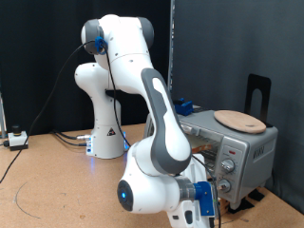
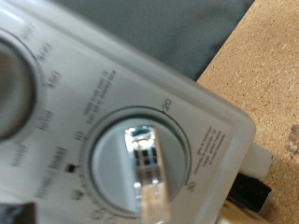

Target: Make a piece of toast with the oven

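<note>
1. The gripper [image 1: 211,211] sits low at the front of the oven [image 1: 233,142], at the panel of knobs, toward the exterior view's bottom right.
2. The wrist view looks straight at one knob [image 2: 140,161]; its shiny ridge [image 2: 148,168] runs nearly upright in that picture, ringed by printed numbers.
3. The hand is partly open.
4. A round wooden board [image 1: 238,121] lies on the oven's top.
5. The piece of toast is not clearly visible; it may be inside.
6. A cable [image 1: 28,114] trails on the table [image 1: 57,190], well apart.
</note>
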Tool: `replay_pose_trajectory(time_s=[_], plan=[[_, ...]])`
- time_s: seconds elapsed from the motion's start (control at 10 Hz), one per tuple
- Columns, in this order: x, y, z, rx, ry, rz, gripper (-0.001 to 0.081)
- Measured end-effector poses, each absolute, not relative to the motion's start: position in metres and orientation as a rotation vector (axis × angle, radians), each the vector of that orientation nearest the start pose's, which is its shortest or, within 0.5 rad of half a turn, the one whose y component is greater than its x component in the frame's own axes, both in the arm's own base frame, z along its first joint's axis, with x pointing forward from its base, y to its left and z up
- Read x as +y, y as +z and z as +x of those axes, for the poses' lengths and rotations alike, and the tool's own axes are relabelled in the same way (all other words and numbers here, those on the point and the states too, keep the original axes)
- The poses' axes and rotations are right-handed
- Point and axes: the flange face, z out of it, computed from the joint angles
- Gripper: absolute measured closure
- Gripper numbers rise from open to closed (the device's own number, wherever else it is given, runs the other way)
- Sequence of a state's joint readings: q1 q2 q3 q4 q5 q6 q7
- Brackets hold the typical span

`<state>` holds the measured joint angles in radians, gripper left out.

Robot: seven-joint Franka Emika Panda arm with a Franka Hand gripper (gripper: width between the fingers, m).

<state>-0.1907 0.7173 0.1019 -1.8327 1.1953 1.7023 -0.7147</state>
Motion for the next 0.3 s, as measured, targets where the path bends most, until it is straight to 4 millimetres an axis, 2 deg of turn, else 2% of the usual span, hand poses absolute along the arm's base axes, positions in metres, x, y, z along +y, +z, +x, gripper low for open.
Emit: replay_pose_trajectory(time_s=[0.1, 0.2, 0.3], plan=[[0.021, 0.158, 0.590, 0.164, 0.275, -1.828, 0.0156], [0.009, 0.167, 0.591, 0.204, 0.297, -1.835, 0.0049], [-0.002, 0.177, 0.591, 0.224, 0.327, -1.840, 0.0049]])
